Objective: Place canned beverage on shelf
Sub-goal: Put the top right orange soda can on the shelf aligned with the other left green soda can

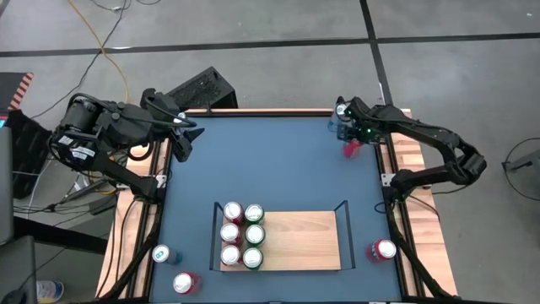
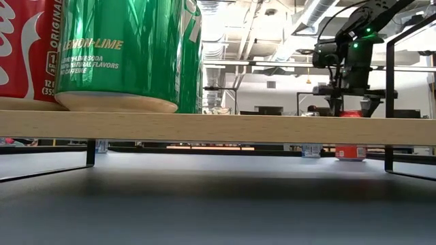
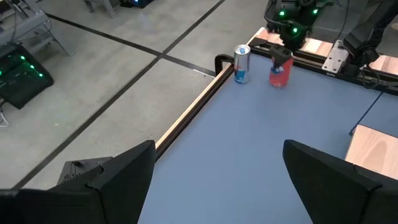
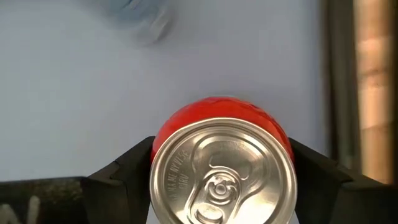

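Blue table (image 1: 278, 160), right gripper (image 1: 352, 145) jaws apparently closing around red can (image 4: 221, 168), left gripper (image 1: 187, 135) jaws wide, empty.

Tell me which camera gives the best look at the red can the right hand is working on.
The right wrist view: the red can fills it, lid up, between the right hand's fingers. The high view shows it small at the table's far right corner, the left wrist view shows it distant, and the low view shows it partly behind the shelf.
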You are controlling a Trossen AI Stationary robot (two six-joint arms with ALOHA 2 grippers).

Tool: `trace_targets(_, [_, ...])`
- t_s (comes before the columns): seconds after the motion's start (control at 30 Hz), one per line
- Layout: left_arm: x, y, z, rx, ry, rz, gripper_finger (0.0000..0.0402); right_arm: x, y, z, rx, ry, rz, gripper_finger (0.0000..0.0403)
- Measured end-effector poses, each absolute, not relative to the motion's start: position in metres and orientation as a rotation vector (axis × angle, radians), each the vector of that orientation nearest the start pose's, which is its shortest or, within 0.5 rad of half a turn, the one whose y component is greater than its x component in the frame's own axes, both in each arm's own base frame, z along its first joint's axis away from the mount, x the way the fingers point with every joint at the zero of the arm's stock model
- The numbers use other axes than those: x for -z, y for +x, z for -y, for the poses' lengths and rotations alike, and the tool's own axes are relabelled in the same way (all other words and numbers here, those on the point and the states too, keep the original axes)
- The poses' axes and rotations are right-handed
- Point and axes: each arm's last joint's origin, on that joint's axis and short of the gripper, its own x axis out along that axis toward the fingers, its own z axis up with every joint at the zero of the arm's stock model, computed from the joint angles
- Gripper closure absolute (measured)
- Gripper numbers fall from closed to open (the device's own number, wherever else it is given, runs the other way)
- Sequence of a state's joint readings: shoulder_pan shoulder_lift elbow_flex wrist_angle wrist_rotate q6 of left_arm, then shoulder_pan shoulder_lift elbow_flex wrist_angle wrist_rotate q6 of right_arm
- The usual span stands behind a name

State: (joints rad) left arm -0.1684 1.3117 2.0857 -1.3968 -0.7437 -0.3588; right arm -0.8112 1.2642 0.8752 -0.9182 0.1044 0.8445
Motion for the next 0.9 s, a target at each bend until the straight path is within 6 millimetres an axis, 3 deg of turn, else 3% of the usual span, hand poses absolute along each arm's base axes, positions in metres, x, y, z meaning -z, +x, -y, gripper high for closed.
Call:
trace_targets(0.33, [-0.521, 0.159, 0.007, -0.647, -0.063, -0.456, 0.0062, -0.237, 0.163, 0.15, 1.034, 1.039, -0.954, 0.0121])
trace_targets(0.53, [-0.521, 0.159, 0.007, -0.647, -0.063, -0.457, 0.0062, -0.259, 0.176, 0.148, 0.842, 0.935, -0.946, 0.0121])
trace_targets(0.9, [-0.521, 0.159, 0.007, -0.65, -0.076, -0.451, 0.0062, -0.302, 0.213, 0.11, 0.397, 0.469, -0.967, 0.0121])
